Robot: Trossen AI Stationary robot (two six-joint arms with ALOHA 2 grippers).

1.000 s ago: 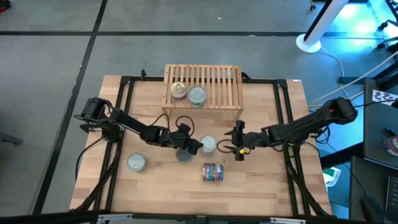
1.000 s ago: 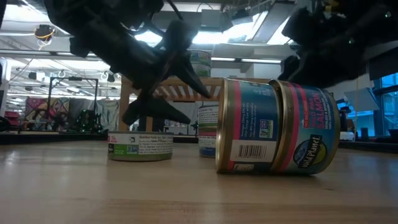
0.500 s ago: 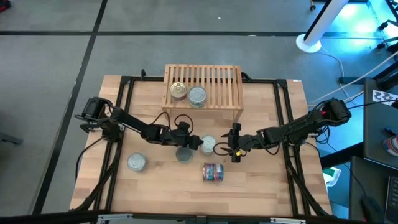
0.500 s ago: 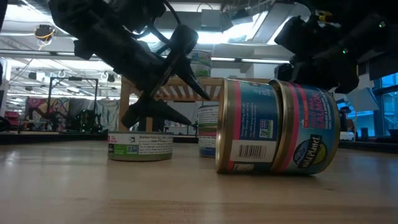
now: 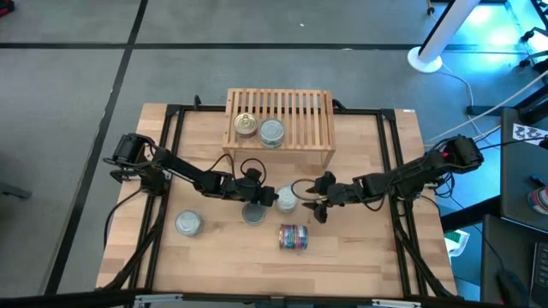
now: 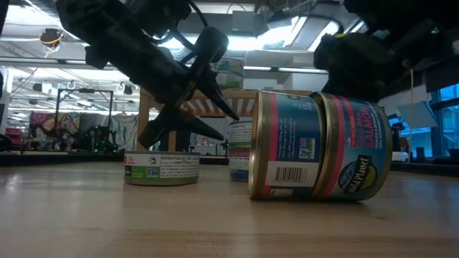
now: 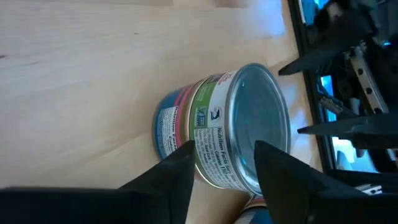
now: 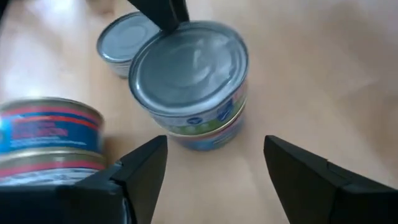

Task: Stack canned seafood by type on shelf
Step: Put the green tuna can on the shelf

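Note:
A stack of two tins (image 5: 287,198), green-white label over blue-red with a silver lid (image 8: 189,59), stands on the table mid-centre. My left gripper (image 5: 274,198) is open at its left side, its fingers (image 7: 283,171) close to the upper tin (image 7: 239,134); touching does not show. My right gripper (image 5: 306,204) is open just right of the stack, with the fingers (image 8: 140,168) spread narrower than the tins. A flat grey tin (image 5: 253,214) stands nearby. Two blue-red tins (image 6: 319,147) lie on their sides. The wooden shelf (image 5: 300,115) carries a gold-lidded tin (image 5: 245,126) and a silver one (image 5: 271,132).
Another silver tin (image 5: 187,223) stands on the table toward its left near part. The shelf sits at the far edge, the right part of its slatted top bare. Black frame rails (image 5: 396,171) run along both table sides. The two grippers face each other closely across the stack.
My right gripper has turned beside the stack of two tins, and has sunk a little on the way; it stays open. The tins have not moved.

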